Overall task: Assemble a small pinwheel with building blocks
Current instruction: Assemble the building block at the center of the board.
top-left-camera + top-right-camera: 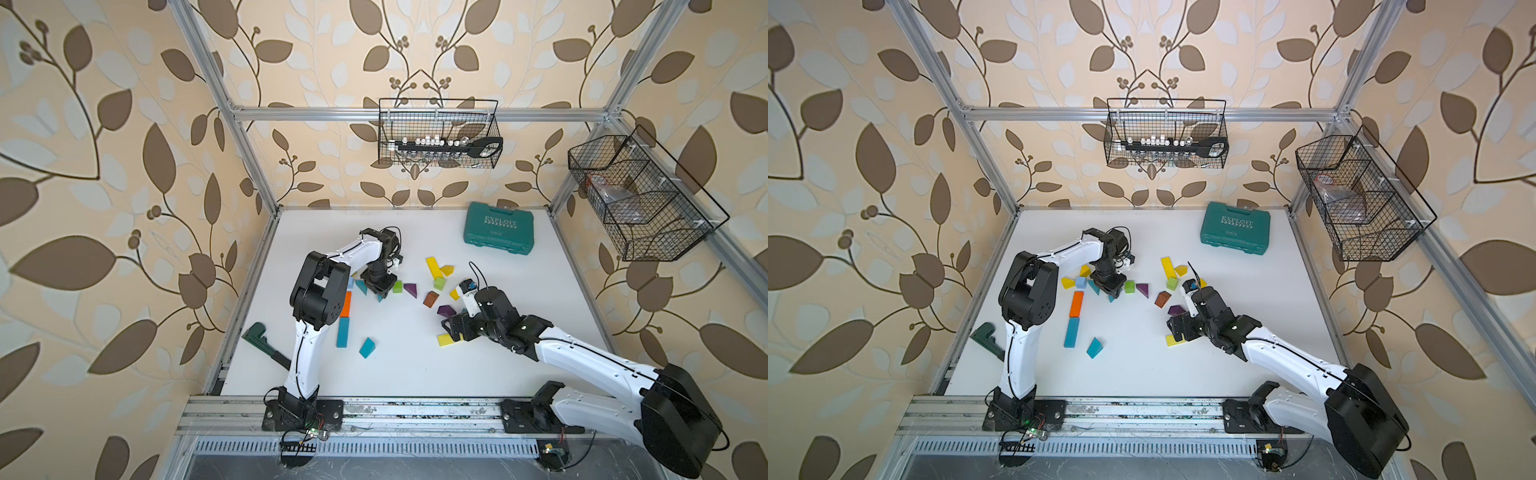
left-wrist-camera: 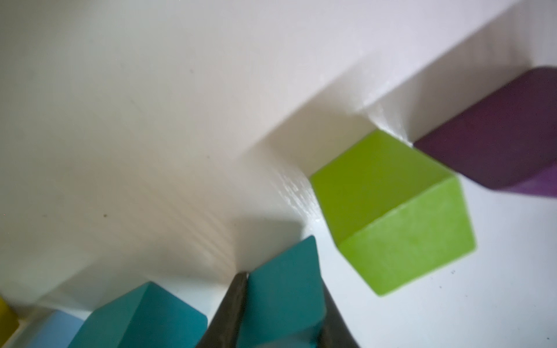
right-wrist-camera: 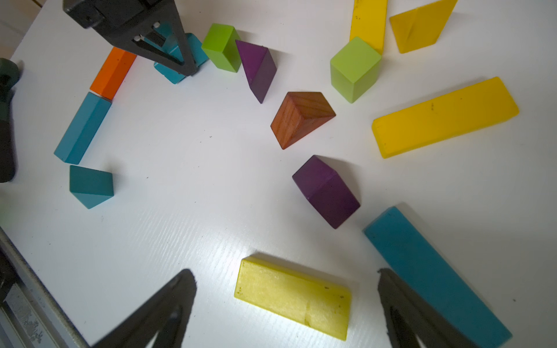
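We log: left jaws clamped on teal wedge point(image 2: 284, 268), green cube point(image 2: 391, 211) just beside; right jaws wide apart, yellow bar point(image 3: 294, 296) between them, lower centre, on table point(image 3: 180, 180).

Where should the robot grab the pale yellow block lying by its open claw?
Take the pale yellow wooden block across its two long sides, near the middle, coming straight down. It lies flat on the white table, and both long sides are flat, parallel and free. The open right gripper would need turning, since its fingers flank the short ends.
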You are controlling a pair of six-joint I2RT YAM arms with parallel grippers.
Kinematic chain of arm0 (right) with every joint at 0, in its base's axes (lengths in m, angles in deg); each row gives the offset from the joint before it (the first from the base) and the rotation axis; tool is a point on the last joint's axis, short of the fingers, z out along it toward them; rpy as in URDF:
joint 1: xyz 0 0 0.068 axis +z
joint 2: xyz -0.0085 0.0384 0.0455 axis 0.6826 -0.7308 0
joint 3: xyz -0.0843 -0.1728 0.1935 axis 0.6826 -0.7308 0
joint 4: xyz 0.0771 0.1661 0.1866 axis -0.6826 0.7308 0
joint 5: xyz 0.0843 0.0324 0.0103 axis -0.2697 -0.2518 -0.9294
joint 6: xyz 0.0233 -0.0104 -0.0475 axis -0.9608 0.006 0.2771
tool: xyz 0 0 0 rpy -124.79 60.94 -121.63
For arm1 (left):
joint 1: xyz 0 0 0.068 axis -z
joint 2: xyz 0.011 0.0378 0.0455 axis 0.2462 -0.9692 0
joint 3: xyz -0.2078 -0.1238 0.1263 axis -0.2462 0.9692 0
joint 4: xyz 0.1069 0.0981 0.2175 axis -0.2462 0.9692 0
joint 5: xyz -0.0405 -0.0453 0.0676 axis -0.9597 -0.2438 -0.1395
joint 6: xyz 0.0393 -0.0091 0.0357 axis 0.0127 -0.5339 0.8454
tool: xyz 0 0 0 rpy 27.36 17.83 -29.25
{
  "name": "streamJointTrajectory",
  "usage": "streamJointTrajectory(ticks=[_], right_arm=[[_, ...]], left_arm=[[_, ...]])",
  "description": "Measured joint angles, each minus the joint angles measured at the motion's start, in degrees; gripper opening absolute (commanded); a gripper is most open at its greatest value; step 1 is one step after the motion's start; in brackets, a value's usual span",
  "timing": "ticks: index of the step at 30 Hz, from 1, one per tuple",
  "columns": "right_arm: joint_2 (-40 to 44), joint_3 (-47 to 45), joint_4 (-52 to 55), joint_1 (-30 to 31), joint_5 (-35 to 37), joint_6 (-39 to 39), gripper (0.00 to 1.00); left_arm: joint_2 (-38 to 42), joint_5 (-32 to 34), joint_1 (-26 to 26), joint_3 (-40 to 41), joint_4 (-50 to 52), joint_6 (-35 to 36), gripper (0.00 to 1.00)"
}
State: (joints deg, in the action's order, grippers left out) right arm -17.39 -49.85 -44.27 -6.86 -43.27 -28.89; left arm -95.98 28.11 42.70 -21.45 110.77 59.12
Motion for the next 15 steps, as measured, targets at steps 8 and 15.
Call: streamJointTrajectory(ticks=[8,15], right_arm=[[0.0,-0.2,0.0,-0.3,0.0,0.0,0.96],[0.0,-0.5,-0.1,-0.3,0.0,0.0,0.96]], left_arm=[[-1.8,0.2,0.0,-2.8,1.7,3.1,0.2],[-2.7,0.3,0.1,-4.3,2.7,4.9,0.24]])
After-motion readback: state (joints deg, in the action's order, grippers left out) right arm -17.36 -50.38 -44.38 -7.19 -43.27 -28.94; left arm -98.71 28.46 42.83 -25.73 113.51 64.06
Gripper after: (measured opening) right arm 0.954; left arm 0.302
